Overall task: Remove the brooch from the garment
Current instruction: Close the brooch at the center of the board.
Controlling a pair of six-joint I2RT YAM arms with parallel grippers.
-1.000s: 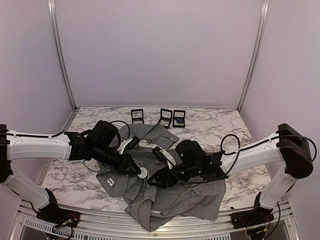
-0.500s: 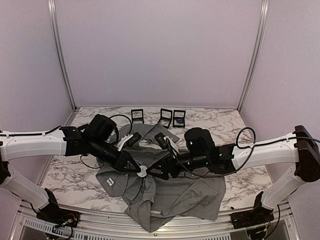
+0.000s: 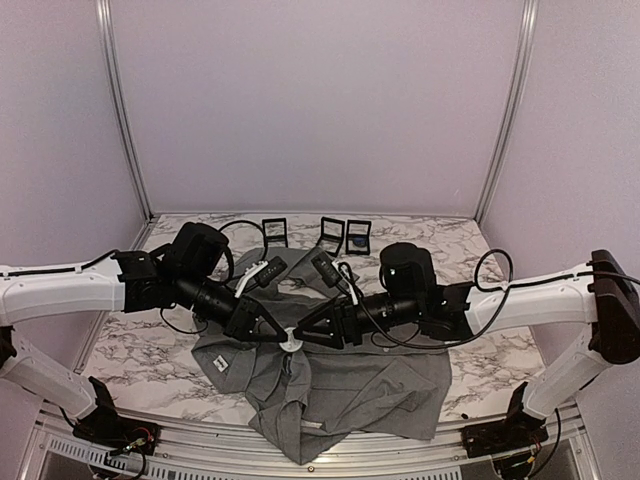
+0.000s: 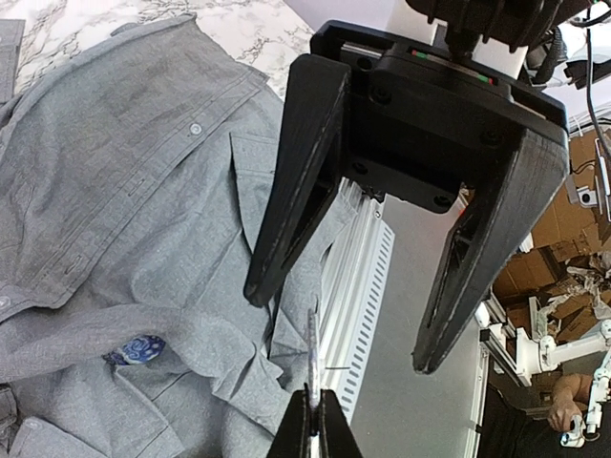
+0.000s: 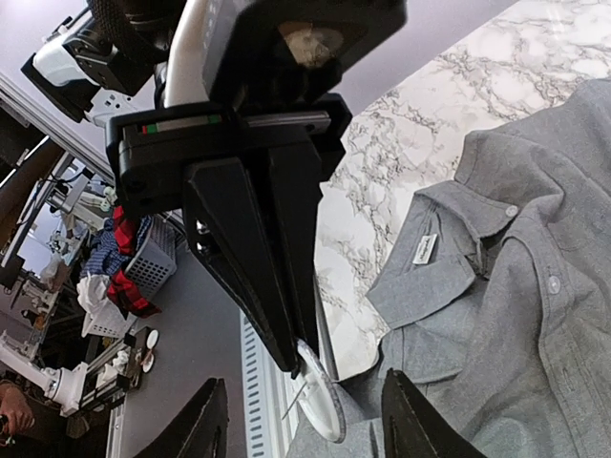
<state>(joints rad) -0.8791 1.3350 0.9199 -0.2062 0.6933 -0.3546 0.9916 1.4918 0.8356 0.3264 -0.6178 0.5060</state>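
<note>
The grey shirt (image 3: 350, 385) lies crumpled on the marble table, also in the left wrist view (image 4: 124, 191) and the right wrist view (image 5: 535, 286). My left gripper (image 3: 272, 333) (image 4: 312, 403) is shut on a white round brooch (image 3: 290, 343), held by its rim well above the shirt. The brooch is edge-on in the left wrist view (image 4: 312, 358); in the right wrist view (image 5: 323, 393) its bare pin sticks out. My right gripper (image 3: 306, 335) (image 5: 304, 378) is open and faces the left one, its fingers either side of the brooch and apart from it.
A small blue-and-white patterned piece (image 4: 138, 348) peeks out from a shirt fold. Three small black stands (image 3: 332, 235) sit at the back of the table (image 3: 150, 350). The white neck label (image 5: 420, 250) shows at the collar. The metal front rail (image 4: 368, 277) runs close by.
The right arm has risen and stretched out level, its gripper lifting off the shirt to face the left one. The left gripper has kept the brooch and lifted it slightly.
</note>
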